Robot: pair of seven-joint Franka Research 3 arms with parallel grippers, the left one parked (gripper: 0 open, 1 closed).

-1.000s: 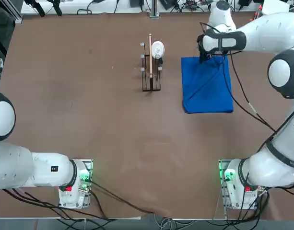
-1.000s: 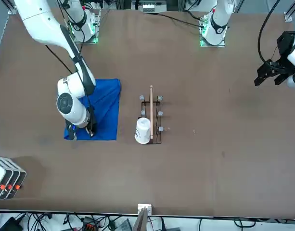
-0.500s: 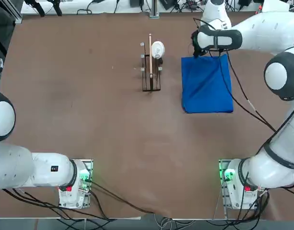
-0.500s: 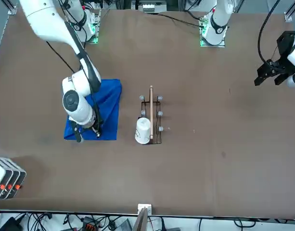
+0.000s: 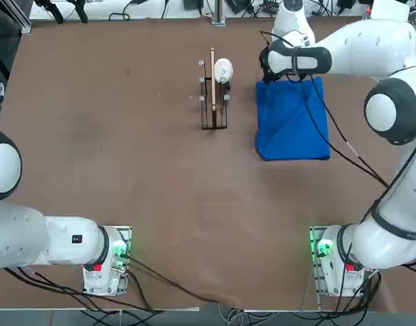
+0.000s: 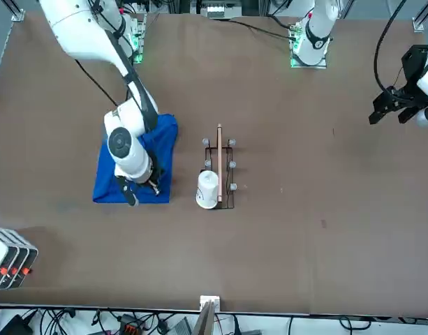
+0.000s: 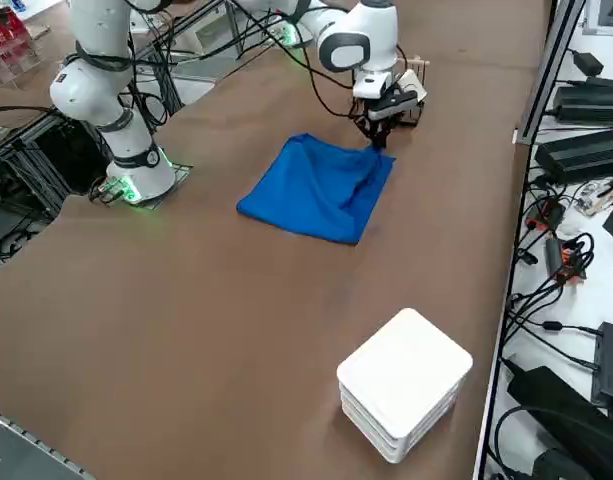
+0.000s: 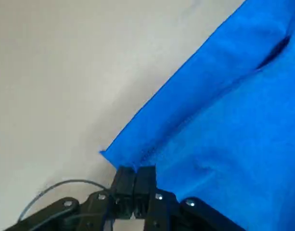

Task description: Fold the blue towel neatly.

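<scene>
Since a second ago the right gripper (image 5: pixel 267 73) has been sliding along the far edge of the blue towel (image 5: pixel 292 121) toward the small wire rack (image 5: pixel 214 95), carrying the cloth's corner with it, and the diagonal ridge that crossed the towel then is now largely flattening out. The wrist view is showing the fingers (image 8: pixel 134 179) pressed tight together with the towel's corner (image 8: pixel 111 155) pinched between them, so the gripper is clenching on the cloth, low over the table (image 5: pixel 126 136). I am reading this as the spreading step: the arm is tugging a corner outward to square the towel before a fold is laid. The next move is probably calling for a little more pull to take out the remaining slack, then a release or a lift of that corner over toward the near edge, keeping clear of the rack and the white cup (image 5: pixel 222 69) just beside it. The towel is lying in the right half of the table, nearly rectangular, bright royal blue, with soft creases running from the held corner; it may already be doubled, though that is hard to tell from here.
</scene>
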